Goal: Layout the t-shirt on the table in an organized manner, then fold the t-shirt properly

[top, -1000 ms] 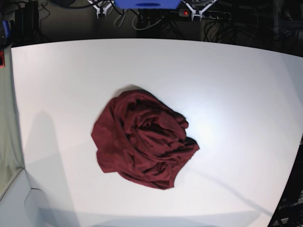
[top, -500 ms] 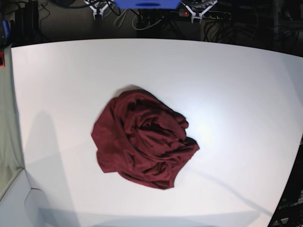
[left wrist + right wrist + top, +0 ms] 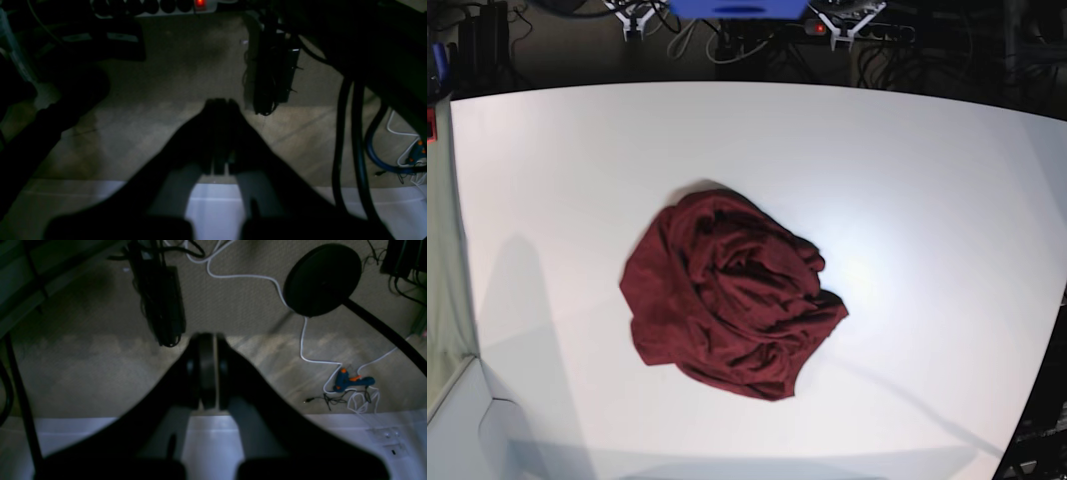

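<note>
The dark maroon t-shirt [image 3: 727, 295] lies crumpled in a heap near the middle of the white table [image 3: 907, 170]; no sleeve or hem is spread out. Both arms sit beyond the table's far edge, far from the cloth. Only white tips of the right gripper [image 3: 633, 20] and left gripper [image 3: 847, 24] peek in at the top of the base view. In its wrist view the left gripper [image 3: 219, 104] is shut on nothing, over dim floor. The right gripper [image 3: 208, 340] is likewise shut and empty, its pads pressed together.
A blue unit [image 3: 737, 8] stands behind the far edge between the arms. On the floor are a power strip with a red light [image 3: 199, 2], dark cables [image 3: 347, 133], a black round stand base [image 3: 322, 278], a white cord and a blue glue gun [image 3: 347, 380].
The gripper tips at the top of the base view have come slightly further into view. The t-shirt has not moved.
</note>
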